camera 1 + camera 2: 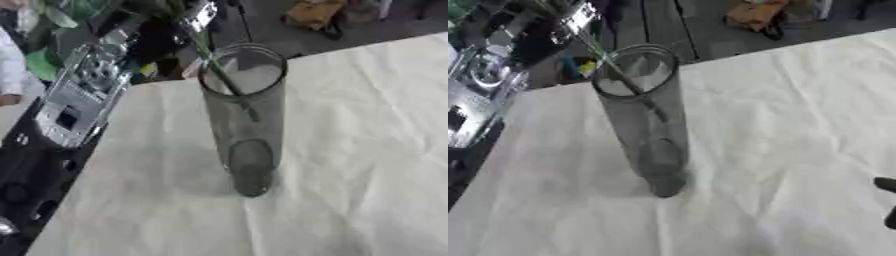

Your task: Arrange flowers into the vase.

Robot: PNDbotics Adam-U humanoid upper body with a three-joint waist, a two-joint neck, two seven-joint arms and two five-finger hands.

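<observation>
Left hand (197, 17) above the tabletop's far-left corner, fingers apparently closed on a flower stem (223, 75) | stem slants down into the upright vase (245, 125) just below | right hand (888, 200) at right edge, fingers unreadable.

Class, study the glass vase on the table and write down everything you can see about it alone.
The vase is a tall, narrow cylinder of smoky grey see-through glass with an open round rim and a thicker base. It stands upright on the white cloth-covered table, well in from its far and left edges. One thin green stem slants in over the rim and down inside. The left hand is above the rim, on the stem.
</observation>
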